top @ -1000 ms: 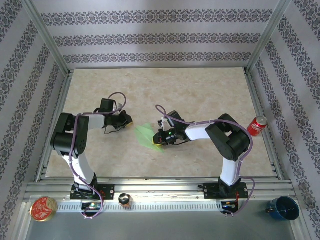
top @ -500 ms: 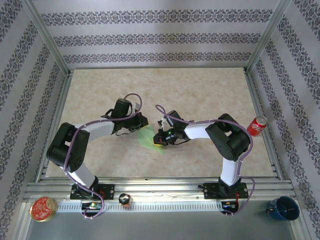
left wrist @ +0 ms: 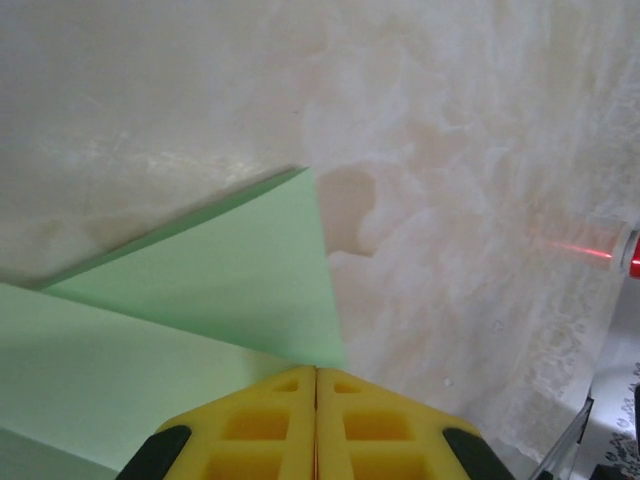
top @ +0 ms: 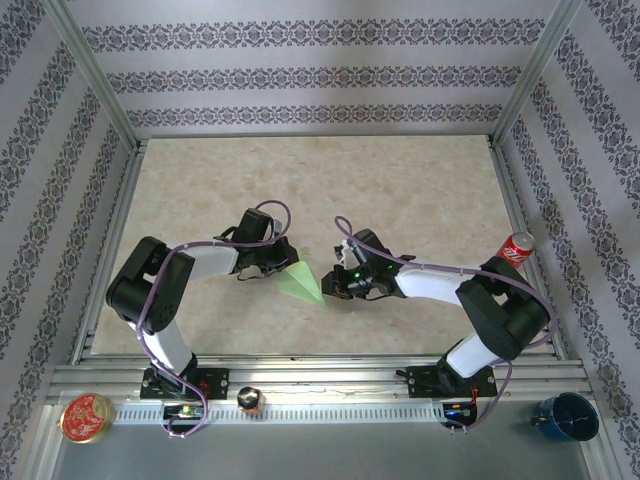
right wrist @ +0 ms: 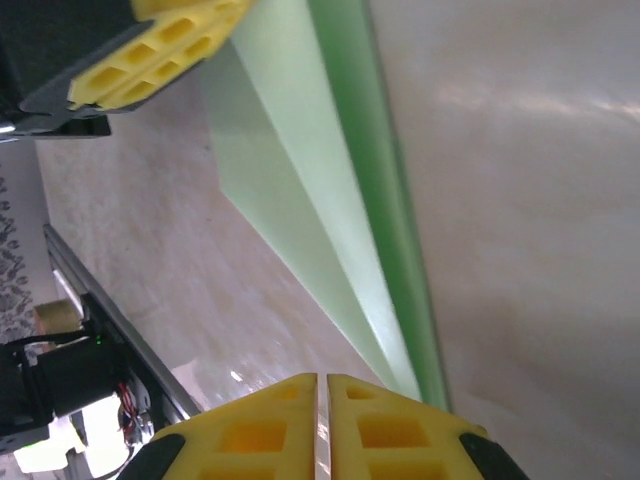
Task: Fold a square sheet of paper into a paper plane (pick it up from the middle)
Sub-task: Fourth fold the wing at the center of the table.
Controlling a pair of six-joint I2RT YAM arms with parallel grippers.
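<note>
The pale-green paper (top: 300, 282) lies folded into a pointed wedge on the table between the two arms, point toward the front. My left gripper (top: 288, 262) is at its upper left edge. In the left wrist view the yellow fingers (left wrist: 250, 430) are pressed together, the tip (left wrist: 316, 370) over a corner of the green sheet (left wrist: 200, 300). My right gripper (top: 337, 284) sits just right of the paper's point. Its fingers (right wrist: 322, 378) show a hairline slit with nothing in it, beside the layered paper (right wrist: 300, 150). The left gripper's fingers (right wrist: 160, 50) appear at the far end.
A red soda can (top: 515, 250) stands on the right rail. On the front ledge are a blue mug (top: 568, 415), a round red-gold tin (top: 85, 417) and a small dark knob (top: 248, 400). Metal frame rails (top: 300, 375) border the table.
The left arm has reached right until its gripper meets the paper. The right gripper has let go and drawn back to the right. The paper now lies flatter, as a pointed wedge.
</note>
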